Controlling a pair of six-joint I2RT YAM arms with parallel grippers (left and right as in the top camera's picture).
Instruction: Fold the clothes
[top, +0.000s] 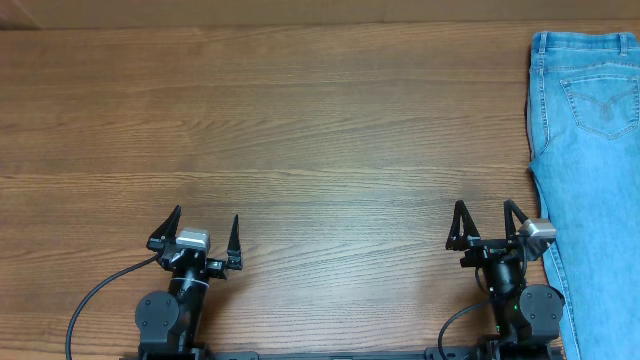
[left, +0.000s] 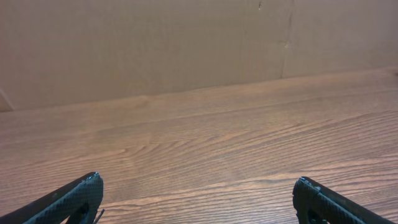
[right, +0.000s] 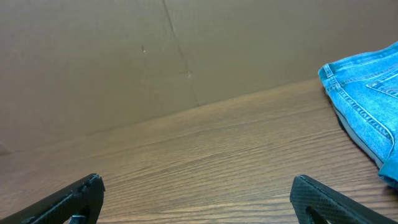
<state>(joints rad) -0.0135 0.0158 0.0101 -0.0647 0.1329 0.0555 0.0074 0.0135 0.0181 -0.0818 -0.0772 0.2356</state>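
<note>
Jeans (top: 590, 150) lie unfolded along the worktop (top: 300, 130) edge; left fingers (top: 166, 228) and right fingers (top: 459, 226) gape empty, so reaching them probably comes first.

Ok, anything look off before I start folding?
Only the placement: the jeans lie along the far right of the table, running out of the overhead view, beside the open right gripper and far from the open left gripper. No damage or spill shows.
</note>
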